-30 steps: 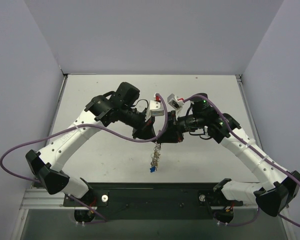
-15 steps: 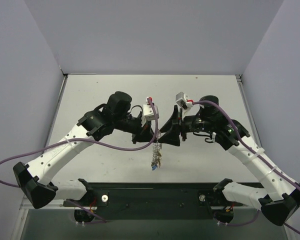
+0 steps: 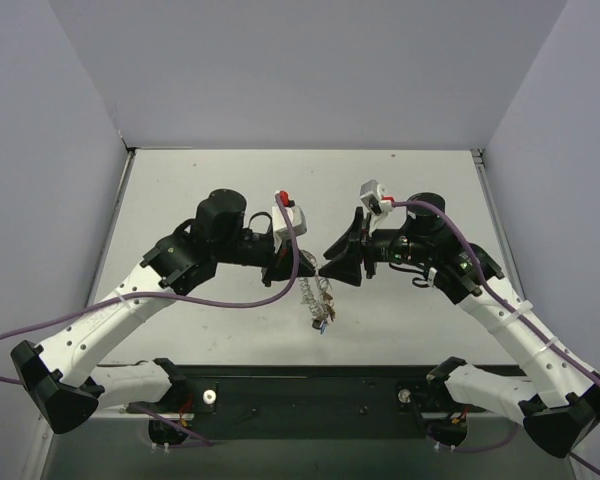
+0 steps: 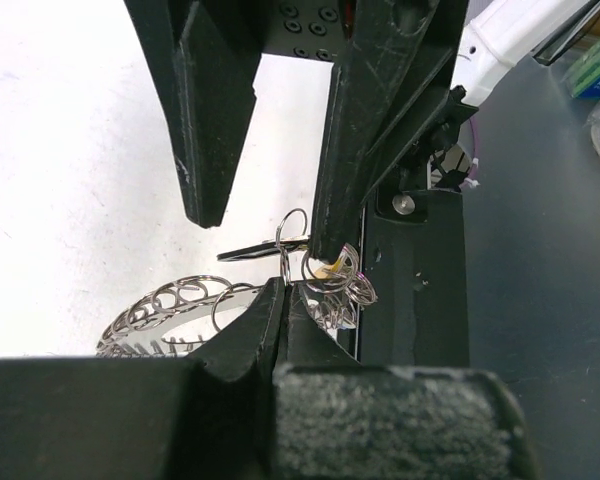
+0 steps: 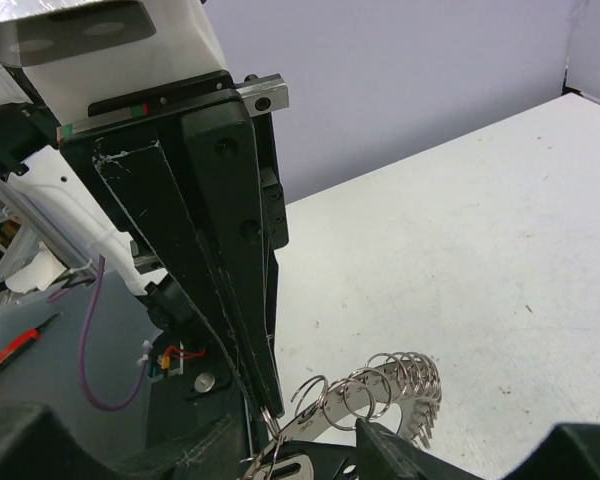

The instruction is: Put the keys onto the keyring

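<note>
**Left gripper** [image 4: 280, 296]: the fingers are pressed together with no gap, clamped on the rim of the keyring [image 4: 166, 304]. In the left wrist view the hoop curves away to the left of the closed tip, and its bumpy, coil-like rim is plain to see. Only part of the arc shows; the rest is cut off behind the gripper body at the bottom of that view.

**Right gripper** [image 4: 265, 230]: the jaws stand apart and hold nothing. One finger comes down to touch a bunch of small rings [image 4: 330, 278] just beside the left tip. The other finger stands clear to the left, touching nothing.

**Keys** [image 3: 321, 318]: in the top view they hang as a small cluster below the two gripper tips, between the arms. In the left wrist view one dark key pokes out to the left of the small rings, and a yellowish piece shows among them.

**Hard to make out:**
- The number of keys cannot be told, and most head colours are too small to read.
- In the right wrist view the hoop's lower end is hidden behind that gripper's own body.
</note>
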### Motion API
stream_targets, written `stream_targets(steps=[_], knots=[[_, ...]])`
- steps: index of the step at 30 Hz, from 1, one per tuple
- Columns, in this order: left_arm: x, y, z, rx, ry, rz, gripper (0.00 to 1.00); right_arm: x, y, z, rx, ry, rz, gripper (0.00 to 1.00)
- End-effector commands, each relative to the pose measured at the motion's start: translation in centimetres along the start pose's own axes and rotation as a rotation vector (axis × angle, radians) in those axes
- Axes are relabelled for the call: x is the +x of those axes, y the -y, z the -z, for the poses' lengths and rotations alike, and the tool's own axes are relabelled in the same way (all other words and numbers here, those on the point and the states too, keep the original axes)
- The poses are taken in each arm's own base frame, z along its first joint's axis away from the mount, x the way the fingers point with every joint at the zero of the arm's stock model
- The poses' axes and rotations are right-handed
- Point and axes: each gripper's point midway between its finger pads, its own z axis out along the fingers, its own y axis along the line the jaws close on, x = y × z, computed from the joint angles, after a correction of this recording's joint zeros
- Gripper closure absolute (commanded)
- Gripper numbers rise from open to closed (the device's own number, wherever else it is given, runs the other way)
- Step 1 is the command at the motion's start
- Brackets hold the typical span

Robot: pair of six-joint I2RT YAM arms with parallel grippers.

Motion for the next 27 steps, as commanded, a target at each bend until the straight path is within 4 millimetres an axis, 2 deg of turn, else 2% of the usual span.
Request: stream_targets(steps=[1, 7, 10, 16, 18, 27], knots=[[-3.5, 0.4, 0.8, -0.003, 0.112, -0.078, 1.0, -0.9, 0.3, 0.1, 0.004, 0.041, 0.023, 0.6], [-3.6, 0.4, 0.8, -0.005, 0.114, -0.083, 1.0, -0.9, 0.0, 0.3, -0.015, 0.045, 0.023, 0.89], [-3.6, 0.2, 0.9, -0.018, 0.117, -0.086, 1.0, -0.7, 0.0, 0.3, -0.017, 0.044, 0.021, 1.0], [-3.8, -0.2, 1.0, -0.048, 0.163, -0.097, 1.0, -0.4, 0.3, 0.3, -0.013, 0.043, 0.003, 1.0], [-4.6, -0.1, 1.4, -0.063, 0.205, -0.112, 1.0, -0.2, 0.3, 0.2, -0.017, 0.04, -0.005, 1.0], [-5.6, 0.1, 2.2, -0.089, 0.308, -0.135, 1.0, 0.6, 0.7, -0.2, -0.028, 0.026, -0.04, 1.0]])
